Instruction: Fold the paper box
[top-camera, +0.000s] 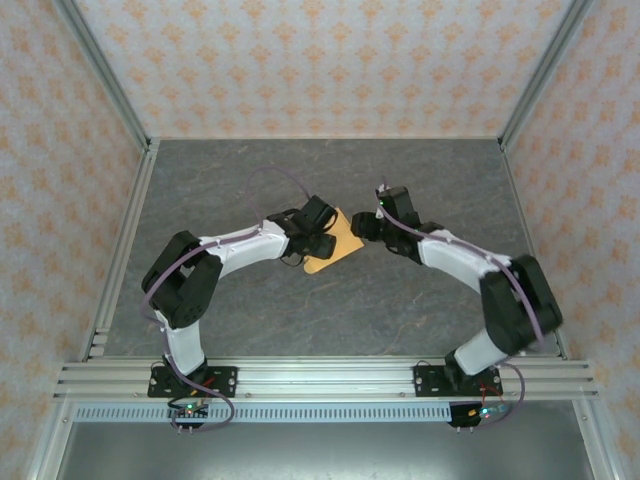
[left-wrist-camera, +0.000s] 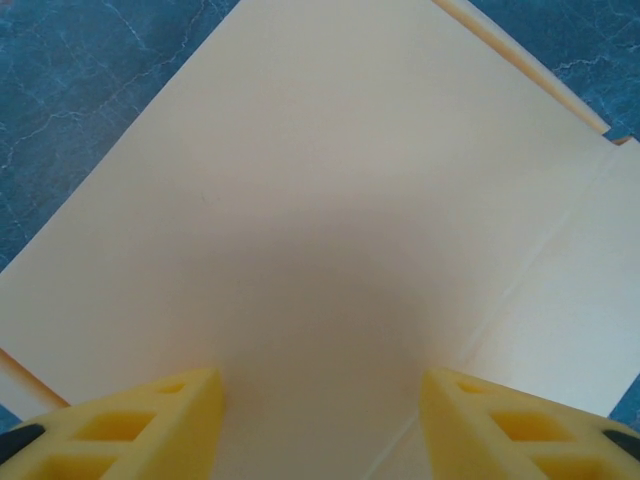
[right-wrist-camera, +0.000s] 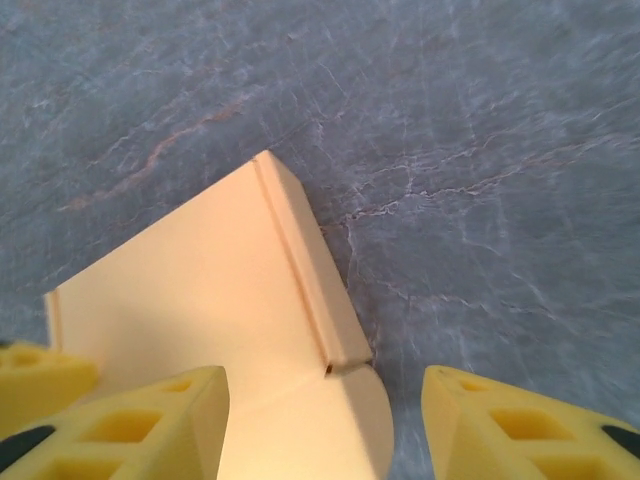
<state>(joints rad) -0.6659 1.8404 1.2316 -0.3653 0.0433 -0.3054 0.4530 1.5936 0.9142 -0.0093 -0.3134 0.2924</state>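
The paper box (left-wrist-camera: 330, 180) is showing smooth, matt cardboard, and the table (right-wrist-camera: 480, 150) is showing a dull, veined, stone-look surface.

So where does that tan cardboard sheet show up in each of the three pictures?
Top external: the paper box lies at mid-table.
Left wrist: centre, reaching nearly every edge.
Right wrist: lower left, a creased strip along its right side.
Shared landmark: the grey marbled table.

High rear view; both wrist views close on paper box (left-wrist-camera: 300, 200).
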